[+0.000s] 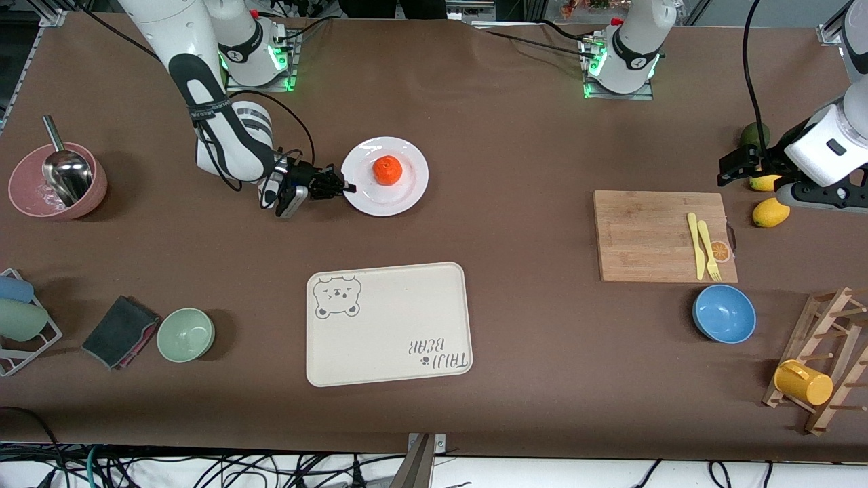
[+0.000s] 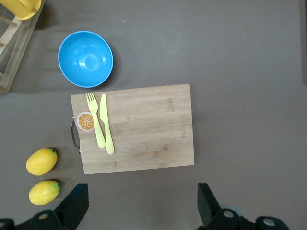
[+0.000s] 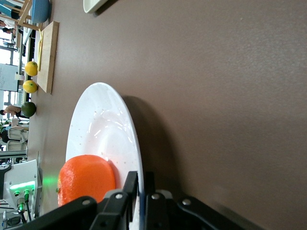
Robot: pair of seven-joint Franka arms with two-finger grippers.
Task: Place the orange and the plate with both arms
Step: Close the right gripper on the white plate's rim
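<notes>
The plate [image 1: 384,176] lay on the brown surface [image 1: 515,135] in the upper middle of the front view, toward the right arm's end, and the orange [image 1: 388,170] sat on it near its middle. The right gripper [image 1: 344,188] was low at the plate's edge; in the right wrist view its jaws were closed on the thin rim of the plate [image 3: 103,139], with the orange [image 3: 86,178] just beside them. The cream tray [image 1: 388,324] lay nearer to the front camera than the plate, in the lower middle of the frame.

The left gripper [image 1: 736,165] hung at the right edge of the front view, over the lemons [image 1: 770,212]. In the left wrist view its jaws stood wide apart and held nothing, above the surface beside the cutting board [image 2: 139,127] and the blue bowl [image 2: 85,58].
</notes>
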